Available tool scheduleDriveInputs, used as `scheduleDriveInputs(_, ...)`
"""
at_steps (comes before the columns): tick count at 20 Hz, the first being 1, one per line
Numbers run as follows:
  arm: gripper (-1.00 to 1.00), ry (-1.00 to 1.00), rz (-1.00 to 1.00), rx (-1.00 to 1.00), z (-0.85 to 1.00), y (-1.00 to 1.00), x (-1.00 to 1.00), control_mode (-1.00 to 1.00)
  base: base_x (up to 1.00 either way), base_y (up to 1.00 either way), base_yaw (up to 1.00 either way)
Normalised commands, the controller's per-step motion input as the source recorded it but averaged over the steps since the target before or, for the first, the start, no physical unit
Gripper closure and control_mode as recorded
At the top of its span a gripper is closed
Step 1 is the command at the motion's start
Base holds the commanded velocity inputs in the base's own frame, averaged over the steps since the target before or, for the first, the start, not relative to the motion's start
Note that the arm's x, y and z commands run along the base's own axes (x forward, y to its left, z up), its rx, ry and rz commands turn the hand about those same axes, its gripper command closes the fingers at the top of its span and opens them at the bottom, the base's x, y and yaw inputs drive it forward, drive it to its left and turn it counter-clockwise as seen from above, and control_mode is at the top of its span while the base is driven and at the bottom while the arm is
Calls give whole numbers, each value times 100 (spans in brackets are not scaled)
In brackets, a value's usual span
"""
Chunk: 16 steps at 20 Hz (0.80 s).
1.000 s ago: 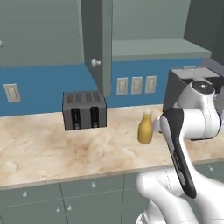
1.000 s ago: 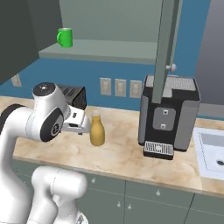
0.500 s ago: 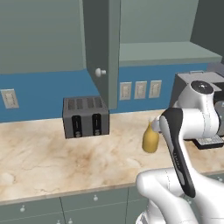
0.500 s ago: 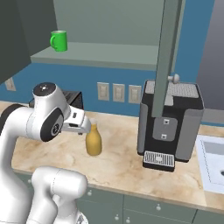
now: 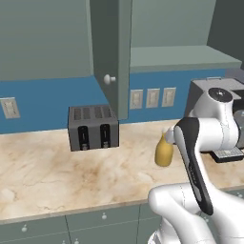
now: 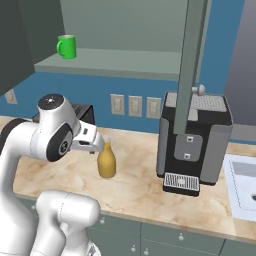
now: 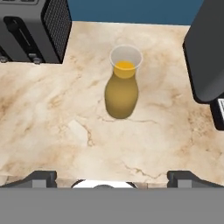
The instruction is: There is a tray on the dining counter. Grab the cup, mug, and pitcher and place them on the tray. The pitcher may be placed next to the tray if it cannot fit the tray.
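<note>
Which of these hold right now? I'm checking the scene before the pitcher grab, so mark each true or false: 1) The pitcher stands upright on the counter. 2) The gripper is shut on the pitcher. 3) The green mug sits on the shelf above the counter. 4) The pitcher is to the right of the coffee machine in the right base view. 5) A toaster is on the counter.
1) True: the pitcher stands upright on the counter.
2) False: the gripper is open, clear of it.
3) True: the green mug is on the shelf.
4) False: it is left of the coffee machine.
5) True: the toaster.
</note>
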Motion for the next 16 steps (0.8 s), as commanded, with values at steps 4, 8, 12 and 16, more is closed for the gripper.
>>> scheduleDriveInputs(4, -100, -1, 0, 0, 5, 0, 18, -100, 0, 0, 0)
scheduleDriveInputs(8, -100, -19, 0, 0, 60, 8, 0, -100, 0, 0, 0)
scheduleDriveInputs(12, -100, -29, 0, 0, 88, 19, -3, -100, 0, 0, 0)
scheduleDriveInputs(16, -100, -25, 0, 0, 80, 5, -1, -100, 0, 0, 0)
